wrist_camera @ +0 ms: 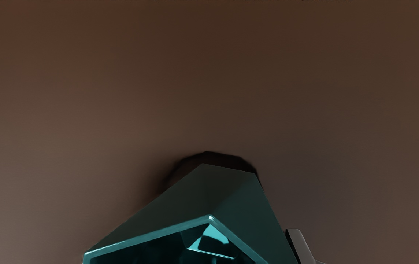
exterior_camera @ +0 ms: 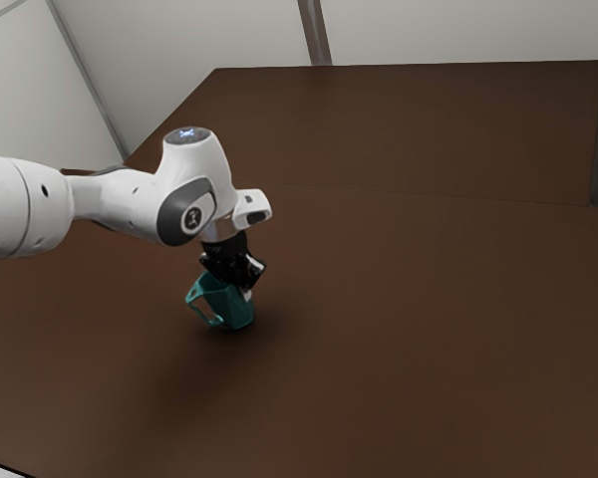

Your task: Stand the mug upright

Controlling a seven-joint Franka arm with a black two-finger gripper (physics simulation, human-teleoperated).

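In the exterior view, the black gripper [exterior_camera: 245, 289] points down at the teal mug [exterior_camera: 231, 304], shut on its body. The mug leans, its handle toward the exterior view's left and its base low, close to the table; whether the base touches is unclear. In the wrist view, the angular rim and dark inside of the mug [wrist_camera: 227, 198] face the camera. One grey fingertip [wrist_camera: 299, 244] lies against the outside of its wall; the mug hides the opposite finger.
The brown table [exterior_camera: 409, 319] spreads around the mug, with a dark shadow beneath it. Pale walls stand behind the table's far edge. A white corner with a dark border shows at the exterior view's lower left.
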